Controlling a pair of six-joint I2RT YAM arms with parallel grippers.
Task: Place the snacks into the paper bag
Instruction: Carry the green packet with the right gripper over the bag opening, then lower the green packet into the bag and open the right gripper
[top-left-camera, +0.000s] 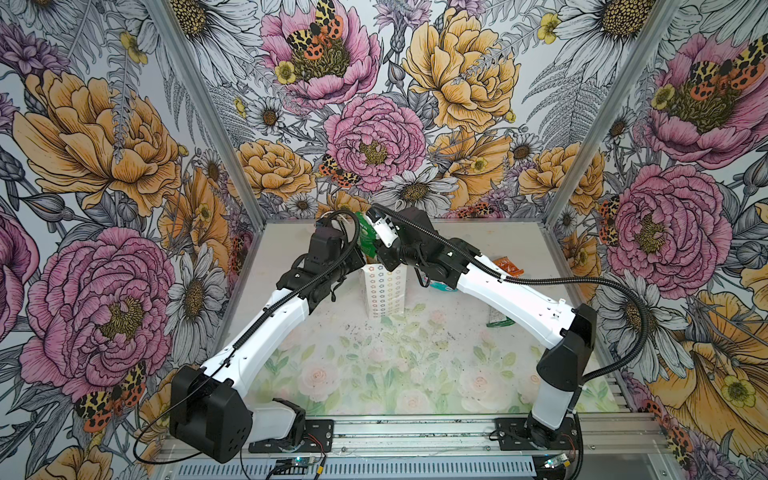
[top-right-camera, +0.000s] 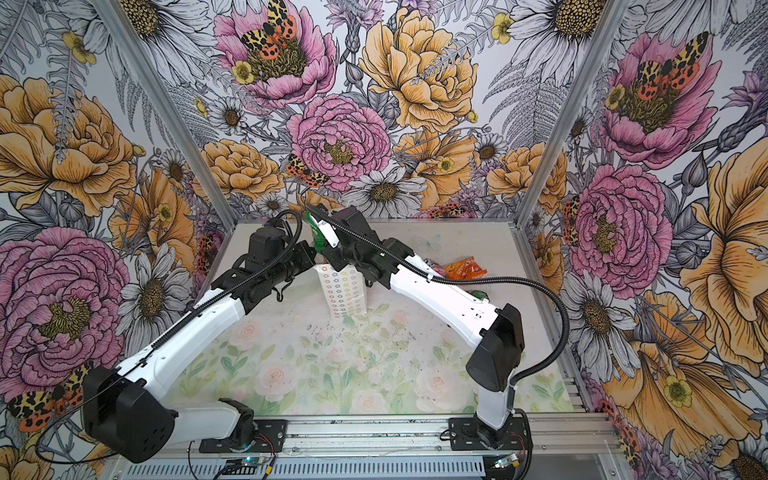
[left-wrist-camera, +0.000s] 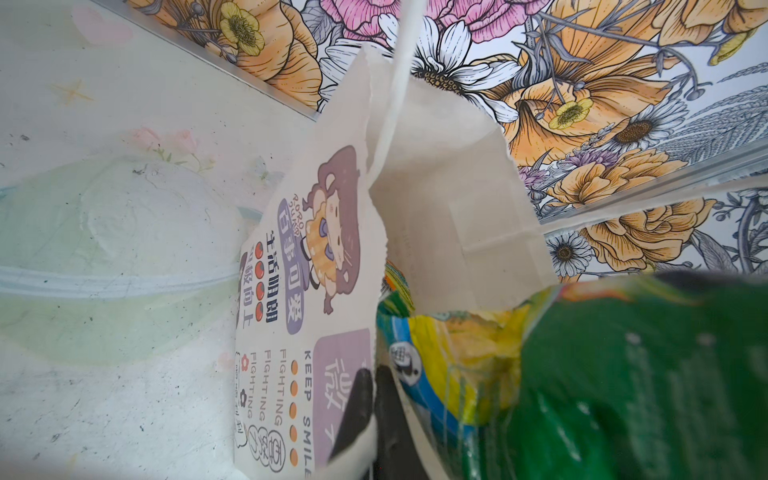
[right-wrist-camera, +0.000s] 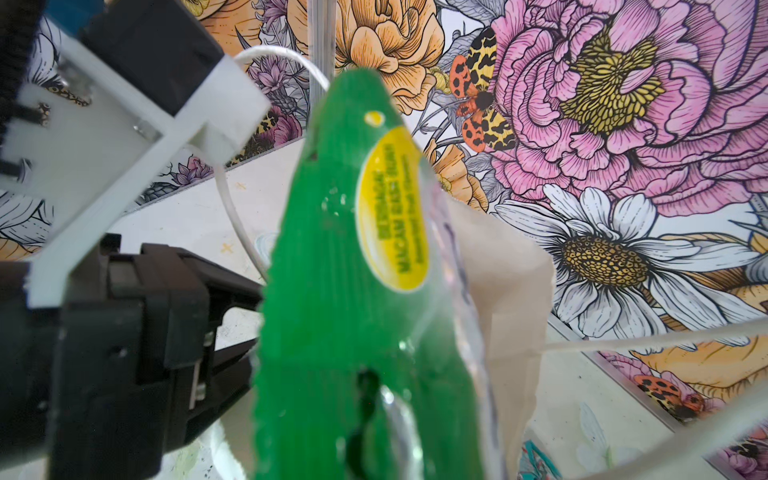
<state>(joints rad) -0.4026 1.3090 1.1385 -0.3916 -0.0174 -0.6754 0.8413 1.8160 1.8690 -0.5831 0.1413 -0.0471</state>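
In both top views a pale rose-print mat (top-left-camera: 374, 374) lies between floral walls (top-left-camera: 104, 145), its front half open. The paper bag (top-left-camera: 384, 291) stands upright mid-table, and orange snacks (top-left-camera: 507, 268) lie behind the right arm. The right gripper (top-left-camera: 376, 247) pinches a green packet (top-left-camera: 365, 232) over the bag's mouth.

Left wrist: the left gripper (left-wrist-camera: 374, 386) is clamped on the bag's front rim. The face reads "KEEP SMILE" and "FIGHTING".

Right wrist: the packet's yellow label (right-wrist-camera: 392, 216) reads "MACAM RASA BUAH".

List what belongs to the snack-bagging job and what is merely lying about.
Job: paper bag, pinched by left gripper; green packet, held at its mouth by right gripper; orange packets and teal packet, lying loose.
Bystanders: floral table mat; flowered walls.
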